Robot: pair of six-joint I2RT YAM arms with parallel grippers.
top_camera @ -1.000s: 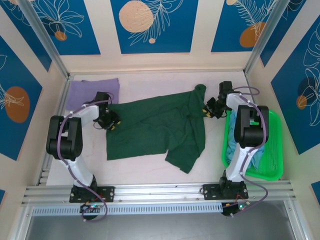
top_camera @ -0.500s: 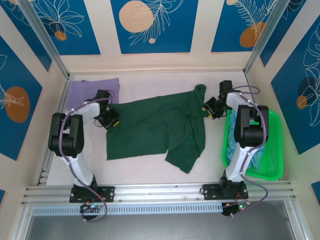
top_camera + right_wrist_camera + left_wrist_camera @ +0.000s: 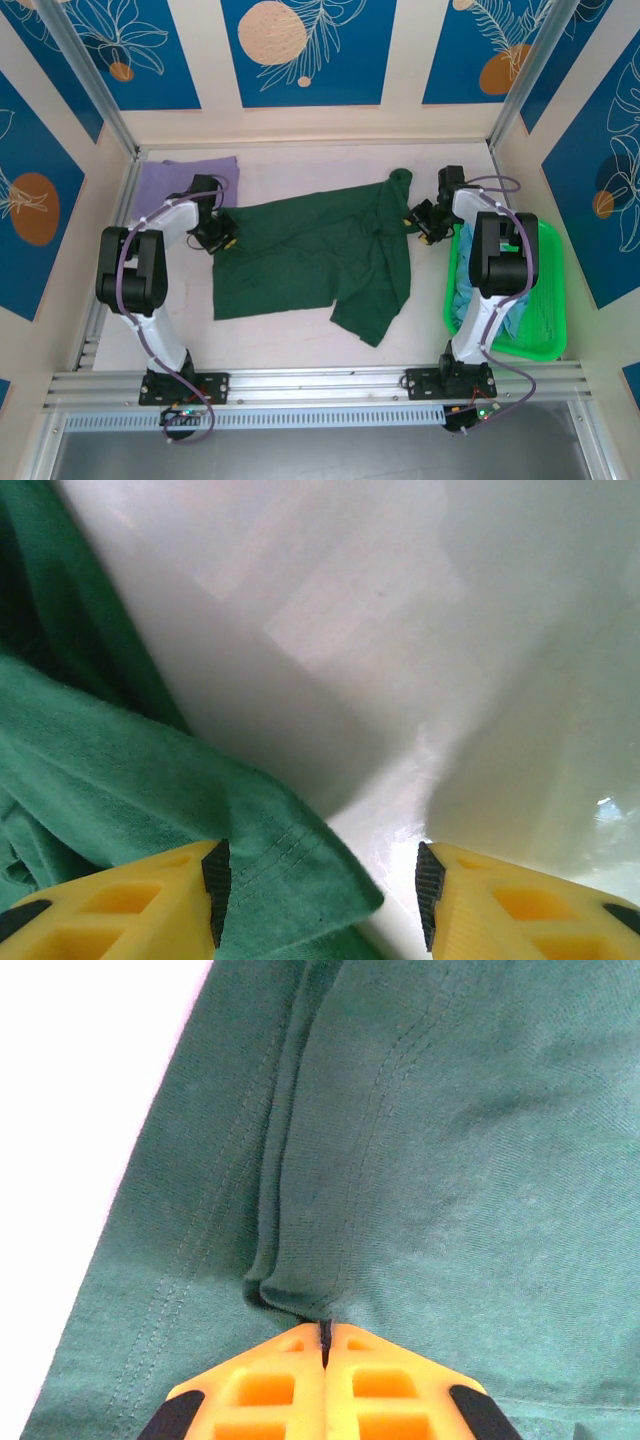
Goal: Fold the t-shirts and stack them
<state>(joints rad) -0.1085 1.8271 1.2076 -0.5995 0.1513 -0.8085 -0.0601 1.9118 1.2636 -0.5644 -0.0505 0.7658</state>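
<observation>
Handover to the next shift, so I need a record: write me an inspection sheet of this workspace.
Surface: white table, no marks seen.
Job's things: dark green t-shirt spread unfolded mid-table; lavender t-shirt flat at the far left corner; light blue cloth in the green basket at right.
Clutter: nothing seen.
Grippers: left tool shut on a fold of the dark green t-shirt; right tool open over its edge.
Cables: purple cables run along both arms.
Surroundings: blue leaf-print wall panels; metal rail at the near edge.
</observation>
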